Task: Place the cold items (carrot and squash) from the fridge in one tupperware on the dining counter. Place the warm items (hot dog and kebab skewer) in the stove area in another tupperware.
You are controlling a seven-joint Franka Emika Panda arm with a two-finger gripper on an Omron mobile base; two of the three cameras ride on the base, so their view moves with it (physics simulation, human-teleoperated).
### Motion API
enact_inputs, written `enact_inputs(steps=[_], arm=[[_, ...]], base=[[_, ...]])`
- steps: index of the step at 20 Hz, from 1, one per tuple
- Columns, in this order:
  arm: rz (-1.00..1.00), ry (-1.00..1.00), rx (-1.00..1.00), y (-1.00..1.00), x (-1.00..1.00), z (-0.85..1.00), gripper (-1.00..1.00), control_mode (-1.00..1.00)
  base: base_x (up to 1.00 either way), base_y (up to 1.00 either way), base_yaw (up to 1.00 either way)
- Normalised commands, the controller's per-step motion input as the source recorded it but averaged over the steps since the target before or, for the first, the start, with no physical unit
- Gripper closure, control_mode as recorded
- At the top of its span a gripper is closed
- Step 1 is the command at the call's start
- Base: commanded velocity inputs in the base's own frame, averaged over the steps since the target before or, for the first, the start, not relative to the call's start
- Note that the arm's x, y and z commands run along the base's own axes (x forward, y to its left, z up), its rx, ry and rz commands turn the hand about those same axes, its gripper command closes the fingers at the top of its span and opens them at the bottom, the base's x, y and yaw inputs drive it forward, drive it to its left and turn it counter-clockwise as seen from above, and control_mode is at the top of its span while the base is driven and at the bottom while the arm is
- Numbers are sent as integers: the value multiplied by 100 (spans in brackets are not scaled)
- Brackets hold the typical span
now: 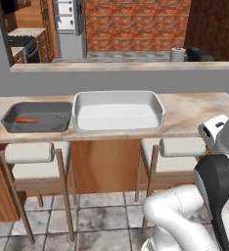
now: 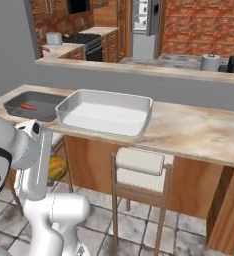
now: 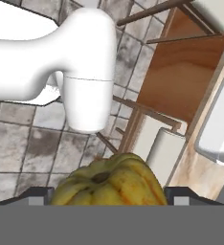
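My gripper (image 3: 109, 196) is shut on a yellow-green ridged squash (image 3: 109, 178), whose top fills the space between the two fingertips. The same squash (image 2: 57, 168) shows low beside the arm, below the counter edge and over the tiled floor. An orange carrot (image 1: 26, 119) (image 2: 27, 106) lies in the dark grey tupperware (image 1: 38, 129) (image 2: 41, 98) at the left of the dining counter (image 1: 194, 110). Right beside it stands a larger pale tupperware (image 1: 119, 127) (image 2: 100, 131) with nothing in it. Hot dog and kebab skewer are out of view.
Two cushioned stools (image 1: 31, 157) (image 1: 181, 149) stand under the counter, one close to the held squash. Behind the raised ledge at the back of the counter stands a paper towel roll (image 1: 176, 54). The stove (image 2: 84, 41) and fridge (image 1: 67, 17) stand far back.
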Motion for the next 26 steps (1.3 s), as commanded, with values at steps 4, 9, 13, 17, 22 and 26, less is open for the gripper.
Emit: enact_inputs(steps=[4, 9, 13, 17, 22, 26], arm=[[0, 0, 0, 0, 0, 0, 100, 100], [0, 0, 0, 0, 0, 0, 100, 100], [0, 0, 0, 0, 0, 0, 100, 100], [0, 0, 0, 0, 0, 0, 100, 100], [0, 0, 0, 0, 0, 0, 100, 100], [0, 0, 0, 0, 0, 0, 100, 100]], base=[[7, 63, -9], [18, 56, 0], [23, 47, 0], [32, 43, 0], [42, 46, 0], [58, 39, 0]])
